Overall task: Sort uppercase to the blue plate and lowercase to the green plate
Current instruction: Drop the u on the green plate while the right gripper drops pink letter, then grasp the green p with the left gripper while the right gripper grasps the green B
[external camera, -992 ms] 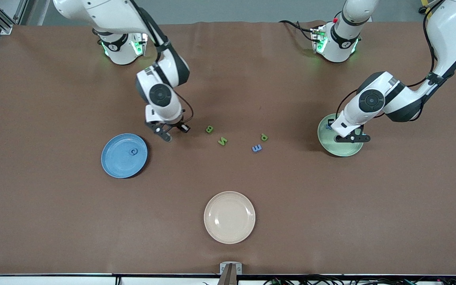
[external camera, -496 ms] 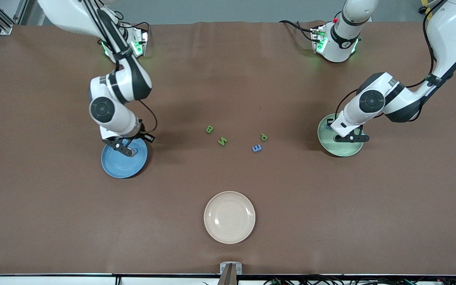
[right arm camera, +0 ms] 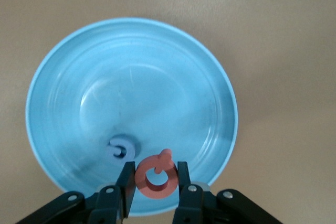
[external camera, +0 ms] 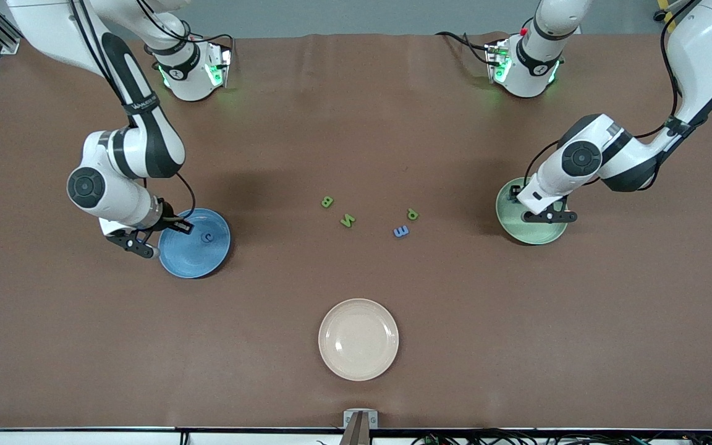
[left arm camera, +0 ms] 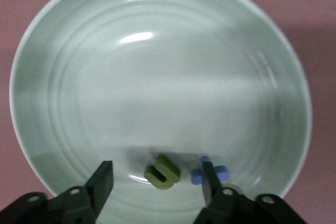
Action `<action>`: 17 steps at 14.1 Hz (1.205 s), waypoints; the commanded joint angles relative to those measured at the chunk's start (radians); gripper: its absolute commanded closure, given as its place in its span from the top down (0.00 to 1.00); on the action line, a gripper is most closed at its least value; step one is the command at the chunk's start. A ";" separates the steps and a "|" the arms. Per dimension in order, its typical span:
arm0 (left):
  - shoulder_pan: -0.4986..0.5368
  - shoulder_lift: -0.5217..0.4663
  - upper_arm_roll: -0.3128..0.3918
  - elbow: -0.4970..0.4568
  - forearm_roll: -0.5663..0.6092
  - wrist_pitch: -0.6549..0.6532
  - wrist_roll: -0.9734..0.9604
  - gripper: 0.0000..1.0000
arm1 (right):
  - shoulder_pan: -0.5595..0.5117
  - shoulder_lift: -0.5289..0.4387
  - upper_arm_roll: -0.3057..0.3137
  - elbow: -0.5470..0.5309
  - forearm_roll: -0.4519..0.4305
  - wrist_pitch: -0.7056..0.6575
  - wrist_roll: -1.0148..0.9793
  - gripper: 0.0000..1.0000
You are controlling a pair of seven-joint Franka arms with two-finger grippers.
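Note:
My right gripper is shut on the red Q and holds it over the rim of the blue plate, at the edge toward the right arm's end of the table. The blue G lies in that plate, as the right wrist view also shows. My left gripper is open just above the green plate, where the green u and the blue x lie. The green B, green N, green p and blue m lie on the table between the plates.
A cream plate sits nearer the front camera than the loose letters. The brown table has free room around all three plates.
My right arm has swung from beside the green B, across the blue plate, to its rim toward the right arm's end. The left gripper has stayed over the green plate.

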 commanded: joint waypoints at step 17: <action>-0.889 0.053 0.270 0.423 -0.191 0.026 -0.803 0.99 | 0.333 0.043 0.038 0.039 0.081 0.039 0.468 1.00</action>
